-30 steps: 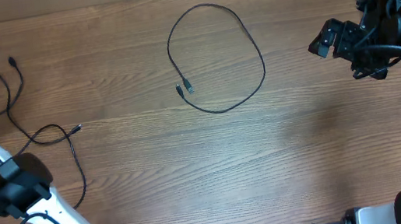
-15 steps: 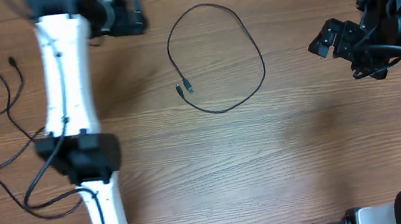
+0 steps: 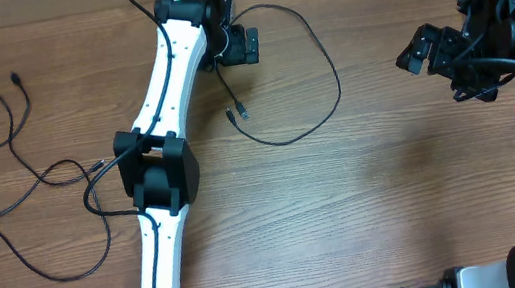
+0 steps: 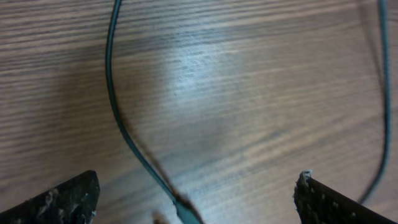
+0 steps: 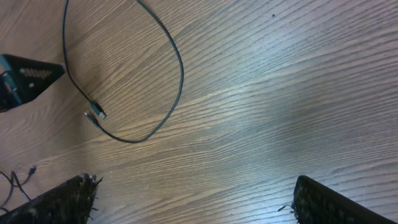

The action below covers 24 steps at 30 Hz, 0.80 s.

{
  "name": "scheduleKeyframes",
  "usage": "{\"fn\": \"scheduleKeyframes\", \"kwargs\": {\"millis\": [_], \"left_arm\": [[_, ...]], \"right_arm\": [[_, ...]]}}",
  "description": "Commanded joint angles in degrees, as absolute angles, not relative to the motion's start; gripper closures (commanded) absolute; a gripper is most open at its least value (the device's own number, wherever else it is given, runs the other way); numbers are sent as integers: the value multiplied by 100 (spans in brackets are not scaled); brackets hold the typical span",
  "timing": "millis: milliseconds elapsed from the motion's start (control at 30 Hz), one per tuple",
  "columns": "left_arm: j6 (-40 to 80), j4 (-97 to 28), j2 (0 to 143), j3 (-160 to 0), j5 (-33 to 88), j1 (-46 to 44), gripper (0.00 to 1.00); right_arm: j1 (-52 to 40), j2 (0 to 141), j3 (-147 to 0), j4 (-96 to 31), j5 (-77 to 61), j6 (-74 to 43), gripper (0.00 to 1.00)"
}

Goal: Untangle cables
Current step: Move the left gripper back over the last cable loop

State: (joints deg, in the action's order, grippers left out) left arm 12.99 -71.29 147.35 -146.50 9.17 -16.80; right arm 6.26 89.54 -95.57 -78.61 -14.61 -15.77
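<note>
Left gripper (image 3: 242, 45) wide open, empty, over the looped cable (image 3: 338, 82). Right gripper (image 3: 431, 51) wide open, empty, well apart. Loose cables (image 3: 11, 113) far left.

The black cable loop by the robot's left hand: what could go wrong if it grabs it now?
The looped cable is thin and lies flat, so the open left gripper might close beside it and miss. Its two plugs lie close together; a pull could cross them. The left arm's elbow sits near the loose cables and may snag one.
</note>
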Motion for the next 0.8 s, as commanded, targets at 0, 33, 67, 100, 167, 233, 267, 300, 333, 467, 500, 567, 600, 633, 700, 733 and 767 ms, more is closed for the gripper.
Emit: {"fn": "scheduleKeyframes", "kwargs": {"millis": [0,33,67,100,167,233,267,300,333,467,500,567,600,633,700,733,767], "left_arm": [[1505,-7019,15023,-14632,840,-1658,0],[1498,-7026,15078,-14632,834,-1664,0],[1431,-7039,15159,-14632,834,-1680,1],[1380,-7063,15207,-14632,834,-1697,0],[1374,-7089,15332,-14632,779,-1730,0],[1376,-7089,15404,-14630,701,-1758,1],[1374,-7087,15428,-14630,683,-1769,3],[1374,-7087,15454,-14630,683,-1772,5],[1376,-7087,15489,-14630,685,-1772,8],[1372,-7057,15517,-14630,685,-1772,18],[1365,-7059,15526,-14630,683,-1772,21],[1326,-7043,15526,-14628,683,-1772,32],[1323,-7043,15528,-14628,681,-1772,41],[1323,-7037,15530,-14621,679,-1772,49],[1326,-6976,15530,-14560,637,-1772,57],[1326,-6958,15530,-14523,620,-1772,59],[1328,-6930,15530,-14459,591,-1772,60]], "right_arm": [[607,8947,-9520,-7832,-1466,-1474,0],[607,8947,-9520,-7832,-1463,-1474,0],[607,8947,-9520,-7832,-1466,-1474,0],[607,8949,-9520,-7830,-1463,-1474,0],[607,8947,-9520,-7832,-1463,-1474,0],[607,8949,-9520,-7832,-1463,-1474,0],[607,8947,-9520,-7832,-1463,-1474,0],[607,8947,-9520,-7832,-1463,-1474,0],[607,8947,-9520,-7832,-1463,-1474,0],[607,8947,-9520,-7832,-1463,-1474,0],[607,8947,-9520,-7832,-1463,-1474,0],[607,8949,-9520,-7832,-1463,-1474,0],[607,8947,-9520,-7832,-1463,-1474,0],[607,8947,-9520,-7832,-1463,-1474,0],[607,8947,-9520,-7832,-1463,-1474,0],[607,8947,-9520,-7832,-1463,-1474,0],[607,8947,-9520,-7832,-1463,-1474,0]]}}
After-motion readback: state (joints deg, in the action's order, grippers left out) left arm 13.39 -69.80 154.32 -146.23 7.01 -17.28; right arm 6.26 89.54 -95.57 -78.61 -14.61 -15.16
